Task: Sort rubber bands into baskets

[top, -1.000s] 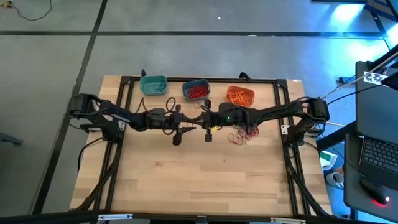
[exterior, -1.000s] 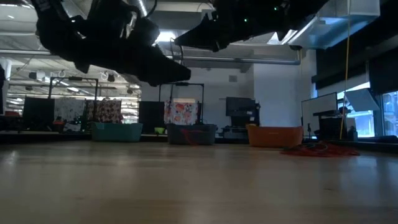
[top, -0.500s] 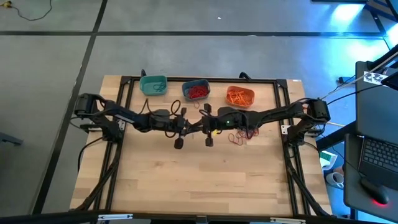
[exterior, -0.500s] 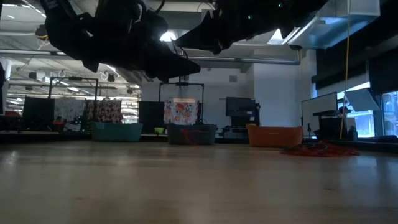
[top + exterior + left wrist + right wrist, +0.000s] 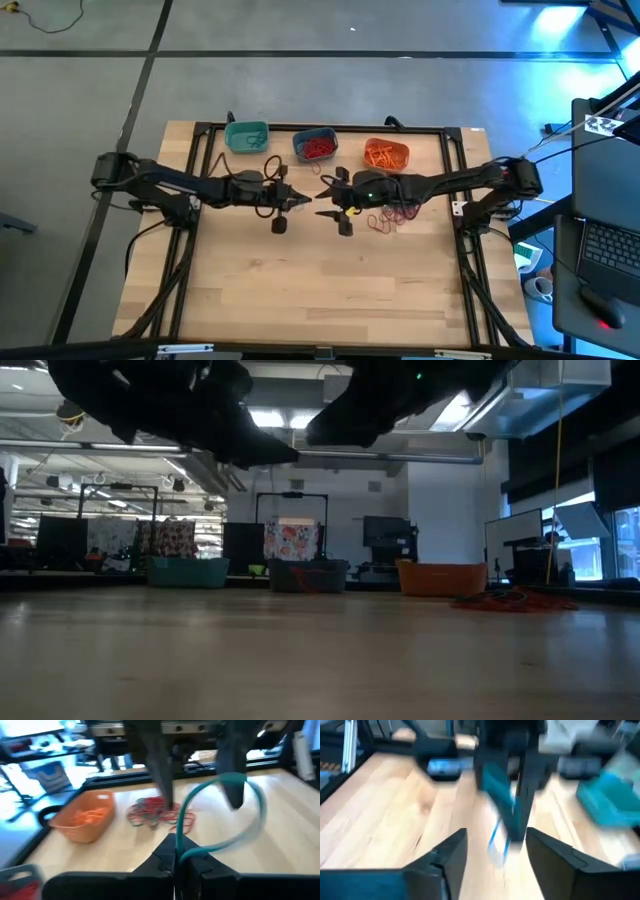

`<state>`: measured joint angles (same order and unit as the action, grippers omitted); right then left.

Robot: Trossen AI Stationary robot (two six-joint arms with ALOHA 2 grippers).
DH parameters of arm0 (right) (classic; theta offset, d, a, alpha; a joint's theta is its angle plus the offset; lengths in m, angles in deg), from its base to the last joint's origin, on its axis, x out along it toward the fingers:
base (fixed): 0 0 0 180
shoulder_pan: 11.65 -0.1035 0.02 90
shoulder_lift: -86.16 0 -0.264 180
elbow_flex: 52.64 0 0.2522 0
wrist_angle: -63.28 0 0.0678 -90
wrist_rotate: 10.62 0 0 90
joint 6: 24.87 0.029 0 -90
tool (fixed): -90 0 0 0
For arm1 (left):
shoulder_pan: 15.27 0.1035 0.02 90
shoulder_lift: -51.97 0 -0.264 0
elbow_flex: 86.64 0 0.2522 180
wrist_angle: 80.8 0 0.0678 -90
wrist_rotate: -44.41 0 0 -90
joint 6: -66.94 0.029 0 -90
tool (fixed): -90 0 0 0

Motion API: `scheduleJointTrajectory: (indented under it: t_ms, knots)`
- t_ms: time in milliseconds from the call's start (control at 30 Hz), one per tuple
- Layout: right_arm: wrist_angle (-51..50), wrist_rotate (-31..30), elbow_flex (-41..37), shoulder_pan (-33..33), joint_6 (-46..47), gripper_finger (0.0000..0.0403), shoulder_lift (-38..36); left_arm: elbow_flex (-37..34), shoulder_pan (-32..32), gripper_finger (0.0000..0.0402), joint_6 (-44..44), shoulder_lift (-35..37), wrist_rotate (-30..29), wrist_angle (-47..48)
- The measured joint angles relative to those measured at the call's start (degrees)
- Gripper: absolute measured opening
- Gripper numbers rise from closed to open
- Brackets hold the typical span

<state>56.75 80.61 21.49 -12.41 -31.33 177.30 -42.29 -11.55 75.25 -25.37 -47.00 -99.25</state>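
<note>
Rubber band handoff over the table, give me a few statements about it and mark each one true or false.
1. The left gripper is shut on a teal rubber band. True.
2. The right gripper is shut on that band. False: its fingers stand apart, with the band hanging in front of them.
3. The orange basket holds orange bands. True.
4. The slate blue basket holds orange bands. False: it holds red ones.
5. A pile of loose rubber bands lies on the table in front of the orange basket. True.
</note>
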Motion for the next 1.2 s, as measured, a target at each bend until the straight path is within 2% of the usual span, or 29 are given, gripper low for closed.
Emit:
scheduleJointTrajectory:
  t_ms: [133,300,400,600,733,833,900,967,1133,1200]
  knots:
    - [-9.2,0.2,0.6,0.0,4.3,0.023,-3.5,-0.2,0.2,0.0005,1.7,5.2,-5.5,6.7]
    - [-16.9,0.8,-0.7,-2.3,9.4,0.0233,-4.4,-0.2,1.9,0.0005,3.9,11.9,-13.3,16.0]
    - [-15.7,0.2,-3.8,-4.3,11.4,0.0233,-4.0,-0.2,4.1,0.0005,5.2,15.6,-17.6,20.4]
    - [-5.7,-7.6,-11.4,-7.3,11.8,0.0232,-2.9,-0.2,12.4,0.0005,7.3,19.0,-26.1,25.8]
    - [-1.6,-12.1,-13.5,-6.7,9.8,0.0232,-2.2,-0.2,20.3,0.0005,7.1,17.4,-27.0,24.7]
    - [-0.1,-13.3,-13.2,-6.3,9.2,0.0232,-2.0,-0.2,25.4,0.0005,6.6,15.2,-26.9,24.0]
    - [-0.4,-13.3,-13.3,-6.2,9.2,0.0232,-1.9,-0.2,27.7,0.0005,5.4,13.6,-25.6,24.9]
    - [-0.6,-13.3,-13.3,-6.3,9.2,0.0232,-1.9,-0.2,28.9,0.0005,2.0,11.9,-21.7,27.0]
    - [-0.6,-13.3,-13.3,-6.3,9.1,0.0232,-1.9,-0.3,28.7,0.0013,-2.1,6.8,-0.5,31.6]
    - [-0.4,-13.3,-13.3,-6.3,9.1,0.0232,-1.9,-0.3,27.5,0.0027,-2.5,4.4,4.1,31.5]
